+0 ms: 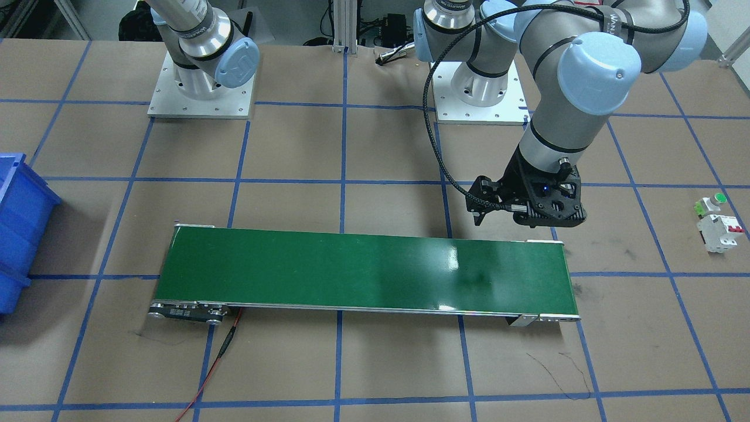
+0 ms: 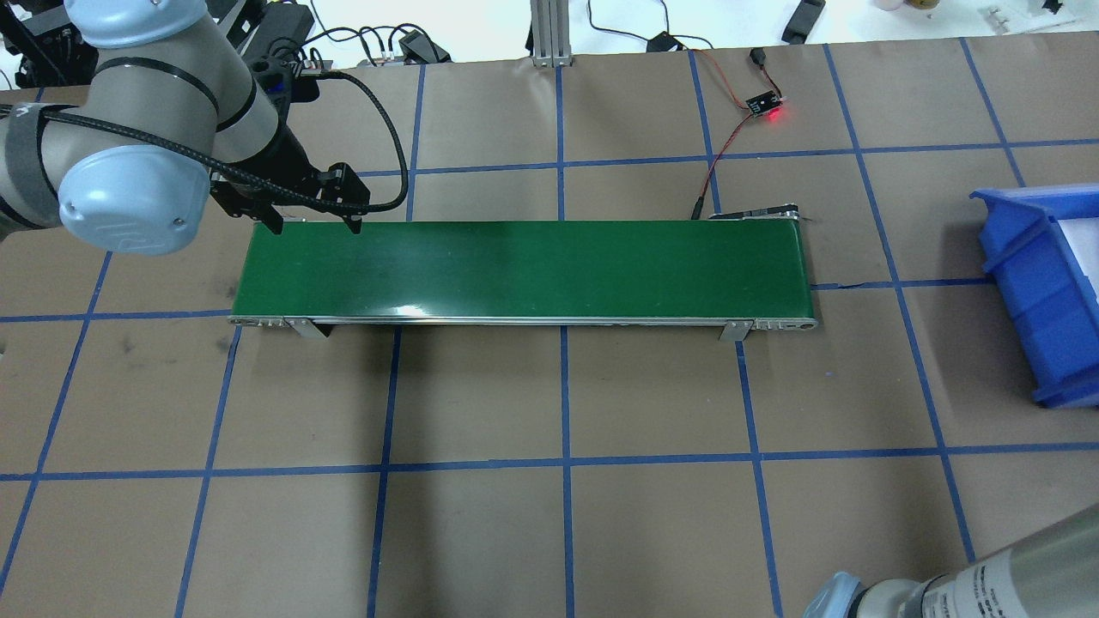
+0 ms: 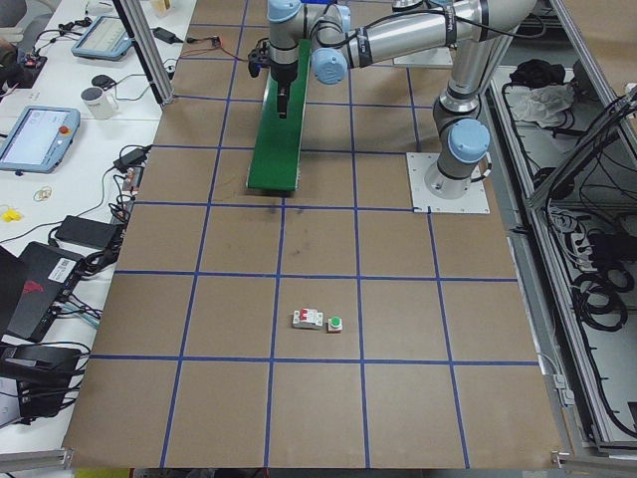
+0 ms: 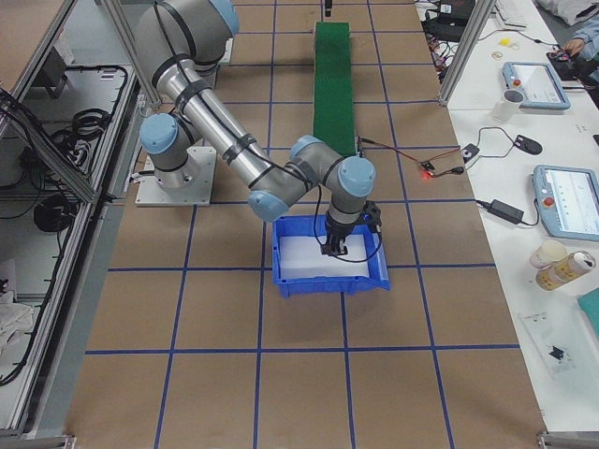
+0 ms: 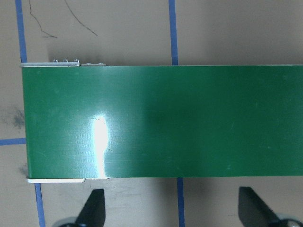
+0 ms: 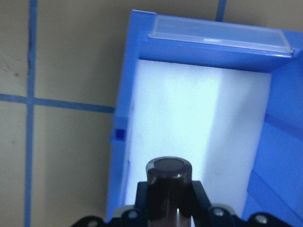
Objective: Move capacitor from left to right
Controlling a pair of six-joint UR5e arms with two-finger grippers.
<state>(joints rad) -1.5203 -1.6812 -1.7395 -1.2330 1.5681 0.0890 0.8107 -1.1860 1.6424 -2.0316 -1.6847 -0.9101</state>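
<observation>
A: What is hidden or cut off?

B: In the overhead view only a stub of the right arm is seen, at 5 o'clock, and its gripper is out of frame there. The blue bin is cut by the frame edge at 3 o'clock. In the right wrist view the lower part of the capacitor is cut off by the frame edge. In the left wrist view only two dark fingertips are shown, clipped at 6 o'clock.

A: How are the grippers set?

B: The right gripper is closed narrowly on the capacitor. The capacitor is held upright with its glossy round top turned to the camera, above the white foam floor of the bin. The left gripper is spread wide with nothing between its fingers. It is held over the far edge of the green belt, towards the belt's 10 o'clock end in the overhead view.

A: Can any writing be read?

B: A round logo mark is seen on a pale blue joint cap. White lettering on a strap around the left arm is too small to be read. At 3 o'clock in the front-facing view, a white breaker with a red switch and a green-topped button are set just beside each other. No marking on them can be made out.
</observation>
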